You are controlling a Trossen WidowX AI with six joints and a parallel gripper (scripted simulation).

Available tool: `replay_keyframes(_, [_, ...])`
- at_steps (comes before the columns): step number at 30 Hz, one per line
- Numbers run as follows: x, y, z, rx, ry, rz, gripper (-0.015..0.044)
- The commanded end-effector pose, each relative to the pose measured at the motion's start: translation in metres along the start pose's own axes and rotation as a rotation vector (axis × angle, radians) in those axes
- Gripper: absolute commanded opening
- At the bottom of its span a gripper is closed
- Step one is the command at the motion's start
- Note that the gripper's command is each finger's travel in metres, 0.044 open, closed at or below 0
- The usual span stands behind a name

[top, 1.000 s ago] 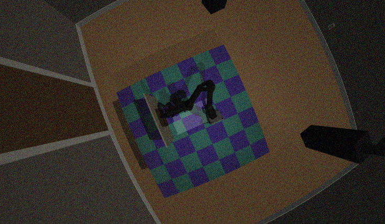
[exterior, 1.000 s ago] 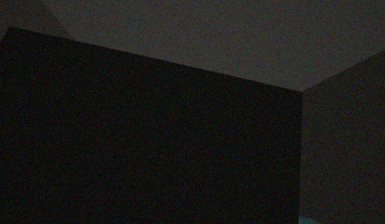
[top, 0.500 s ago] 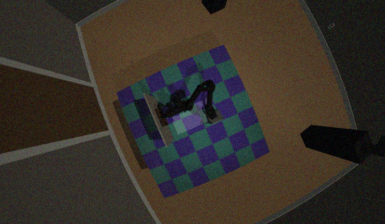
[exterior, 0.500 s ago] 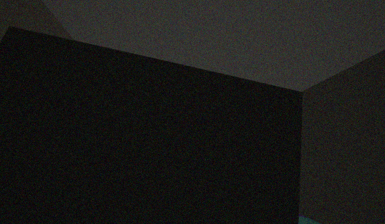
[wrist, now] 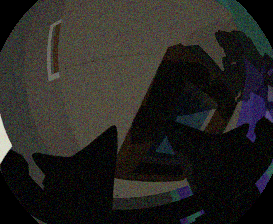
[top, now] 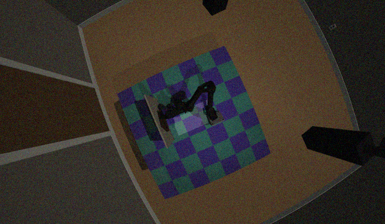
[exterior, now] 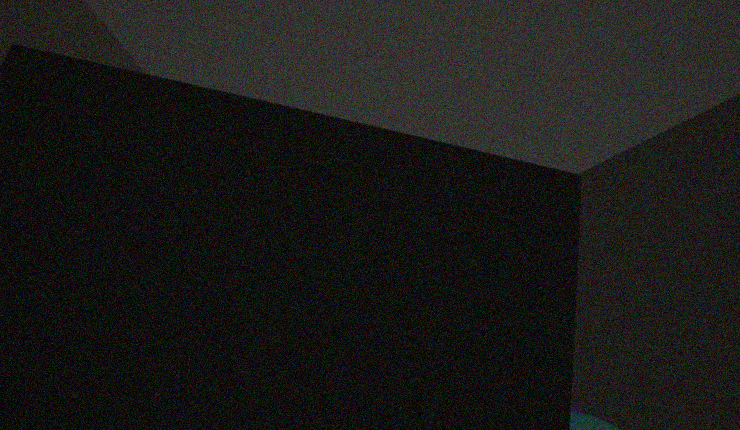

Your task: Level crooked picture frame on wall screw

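Observation:
The picture frame [top: 165, 126] [wrist: 219, 120] is dark brown and hangs in front of the pale upright panel [top: 168, 141] [wrist: 102, 75]. In the wrist view its sides lean strongly, top to the right. The screw and the notched strip are hidden. My gripper [top: 160, 107] [wrist: 140, 126] is open, with its dark fingers apart at the frame. In the wrist view the frame's lower part shows between and beyond the fingers, and the right finger covers part of it. Whether a finger touches the frame cannot be told. The exterior view shows neither the frame nor the gripper.
The panel stands on a purple and green checkered mat [top: 207, 152], with the arm [top: 212, 92] in front of it. A black block [top: 215, 5] and a long dark object [top: 333, 144] are farther off. A large black surface [exterior: 308, 267] fills most of the exterior view.

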State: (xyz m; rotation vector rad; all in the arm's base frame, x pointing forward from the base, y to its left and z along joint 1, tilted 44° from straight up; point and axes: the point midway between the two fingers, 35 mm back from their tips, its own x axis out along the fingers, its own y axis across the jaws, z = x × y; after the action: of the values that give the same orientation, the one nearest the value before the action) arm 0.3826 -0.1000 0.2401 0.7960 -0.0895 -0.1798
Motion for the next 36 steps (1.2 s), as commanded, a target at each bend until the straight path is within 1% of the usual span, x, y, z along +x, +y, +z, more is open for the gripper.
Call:
replay_keyframes(1, [0.000, 0.000, 0.000, 0.004, 0.000, 0.000, 0.0260])
replay_keyframes(3, [-0.006, 0.000, 0.002, 0.034, 0.000, -0.001, 0.0260])
replay_keyframes(12, [-0.087, -0.004, 0.003, 0.429, 0.003, -0.007, 0.0260])
replay_keyframes(14, [-0.098, -0.006, 0.000, 0.489, 0.003, -0.007, 0.0260])
replay_keyframes(16, [-0.100, -0.007, -0.001, 0.496, 0.003, -0.008, 0.0260])
replay_keyframes(17, [-0.094, -0.002, 0.004, 0.448, -0.005, -0.001, 0.0260])
replay_keyframes(19, [-0.101, 0.003, 0.006, 0.453, -0.004, -0.002, 0.0260])
replay_keyframes(25, [-0.142, 0.023, 0.011, 0.475, 0.001, -0.007, 0.0260])
replay_keyframes(31, [-0.187, 0.032, 0.007, 0.495, 0.006, -0.012, 0.0260])
replay_keyframes(33, [-0.192, 0.032, 0.007, 0.498, 0.006, -0.013, 0.0260])
replay_keyframes(36, [-0.189, 0.033, 0.007, 0.493, 0.006, -0.008, 0.0260])
